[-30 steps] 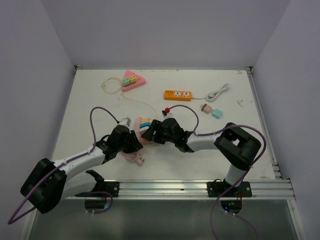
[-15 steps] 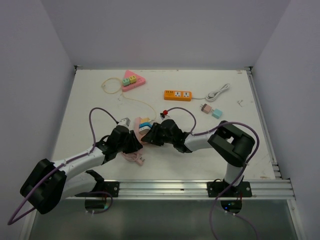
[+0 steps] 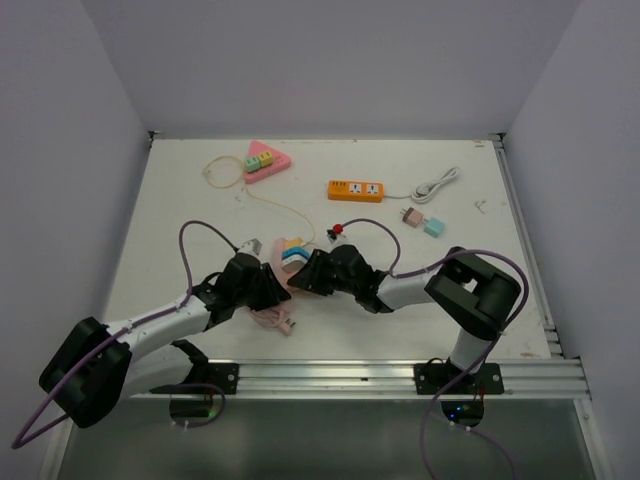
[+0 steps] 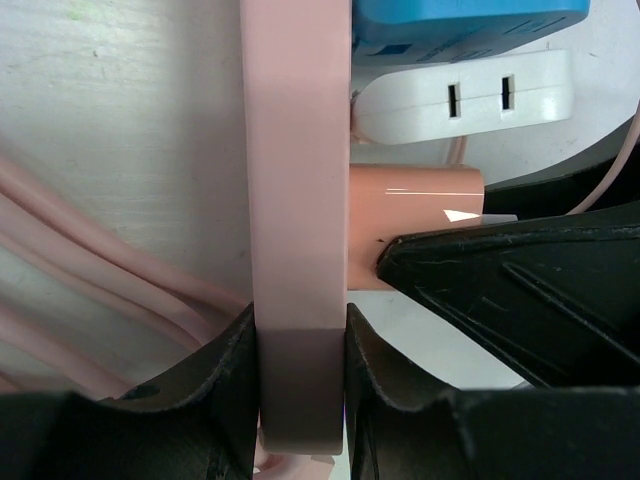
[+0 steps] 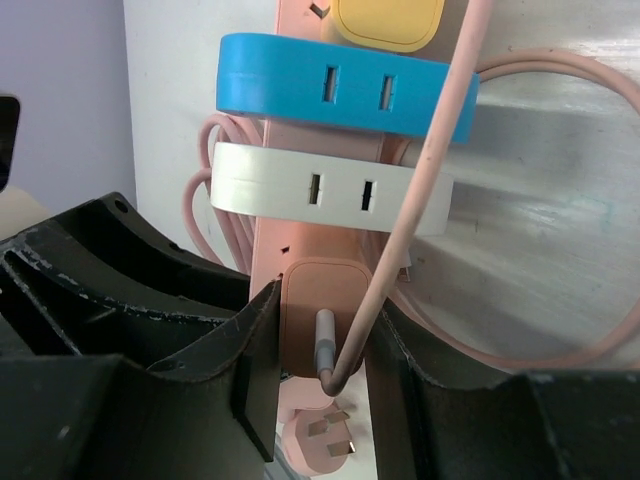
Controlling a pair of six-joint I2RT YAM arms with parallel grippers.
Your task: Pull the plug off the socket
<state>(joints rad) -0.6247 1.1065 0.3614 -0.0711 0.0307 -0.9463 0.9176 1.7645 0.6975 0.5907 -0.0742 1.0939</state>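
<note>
A pink power strip (image 3: 287, 262) lies mid-table with a yellow, a blue (image 5: 340, 88) and a white adapter (image 5: 330, 188) plugged in, plus a pink plug (image 5: 322, 315) at its near end. My left gripper (image 4: 298, 385) is shut on the strip's end (image 4: 298, 250), one finger on each side. My right gripper (image 5: 320, 340) is shut on the pink plug, whose pink cable (image 5: 420, 200) curls up past the adapters. In the top view both grippers (image 3: 268, 290) (image 3: 305, 275) meet at the strip.
The strip's own pink cord and three-pin plug (image 3: 275, 320) lie coiled near the front. An orange power strip (image 3: 357, 189) with white cable, a pink triangular socket (image 3: 264, 160) and a small pink-teal adapter (image 3: 424, 222) sit at the back.
The right arm has shifted slightly nearer with the plug; the strip and left gripper moved slightly with it. The left grip is unchanged; the right gripper has closed on the plug.
</note>
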